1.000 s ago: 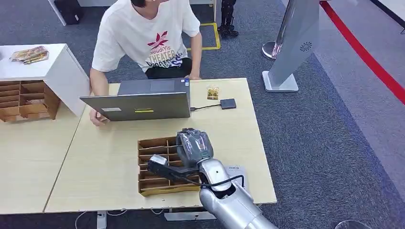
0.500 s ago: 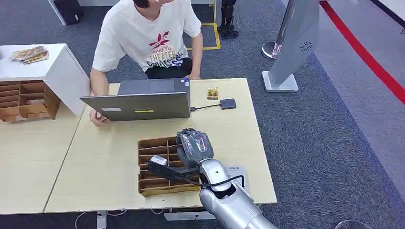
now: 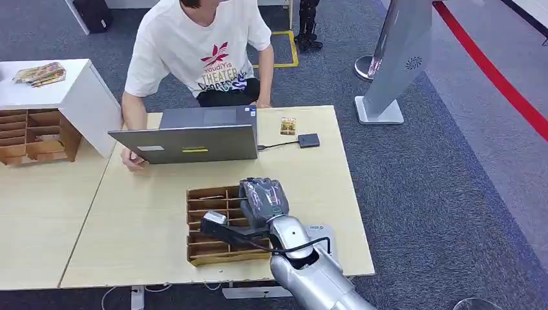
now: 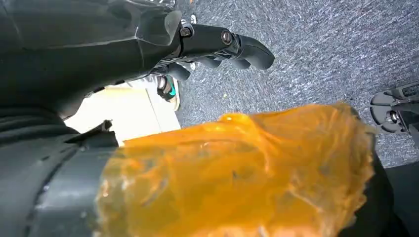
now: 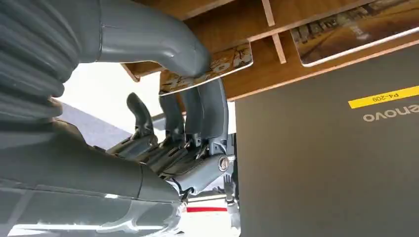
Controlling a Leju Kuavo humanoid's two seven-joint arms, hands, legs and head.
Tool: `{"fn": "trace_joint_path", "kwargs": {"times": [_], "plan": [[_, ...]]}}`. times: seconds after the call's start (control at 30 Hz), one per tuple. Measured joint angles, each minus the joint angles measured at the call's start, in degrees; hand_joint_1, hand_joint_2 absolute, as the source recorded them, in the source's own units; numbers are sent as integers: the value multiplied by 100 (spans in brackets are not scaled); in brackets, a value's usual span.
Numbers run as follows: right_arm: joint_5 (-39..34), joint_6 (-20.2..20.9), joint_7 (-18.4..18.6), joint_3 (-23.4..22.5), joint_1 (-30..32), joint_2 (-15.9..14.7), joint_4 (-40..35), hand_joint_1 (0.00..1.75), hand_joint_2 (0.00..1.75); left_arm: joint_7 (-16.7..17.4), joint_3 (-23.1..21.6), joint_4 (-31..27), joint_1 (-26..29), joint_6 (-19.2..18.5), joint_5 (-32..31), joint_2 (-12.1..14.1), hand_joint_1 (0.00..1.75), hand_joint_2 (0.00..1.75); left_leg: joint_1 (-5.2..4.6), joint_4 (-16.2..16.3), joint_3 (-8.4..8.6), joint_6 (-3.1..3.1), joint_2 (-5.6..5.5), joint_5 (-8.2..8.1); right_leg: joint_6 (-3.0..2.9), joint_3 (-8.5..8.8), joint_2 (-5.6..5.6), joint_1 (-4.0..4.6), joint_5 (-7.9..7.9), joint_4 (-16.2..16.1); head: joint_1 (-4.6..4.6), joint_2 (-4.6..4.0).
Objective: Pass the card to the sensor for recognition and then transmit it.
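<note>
At lower centre of the head view, over the wooden rack (image 3: pixel 207 226), card (image 5: pixel 210 69) pinched between thumb and fingers of the right hand (image 3: pixel 263 198). Just beyond, laptop (image 3: pixel 187 142) and small black sensor (image 3: pixel 309 140) on the bench (image 3: pixel 142 219). Left hand (image 4: pixel 217 44) over grey carpet, fingers loosely curled, holding nothing.
</note>
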Motion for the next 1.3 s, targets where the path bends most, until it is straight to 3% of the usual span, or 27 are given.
{"fn": "trace_joint_path", "kwargs": {"times": [0.73, 1.3], "plan": [[-70, -66, -68, -9, -26, 0, -94, 164, 175, 0, 0, 0, 3, 2, 37, 0, 0, 0, 0, 0, 0, 0, 0, 0, 0, 0, 0, 0, 0, 0, 0, 0], [-706, 26, -339, -9, 463, -383, -2346, 155, 175, -131, 2, 0, 65, 52, 205, 7, 0, 0, 0, 0, -1, 0, 0, 0, 0, -2, 0, 0, 0, 0, 0, 0]]}}
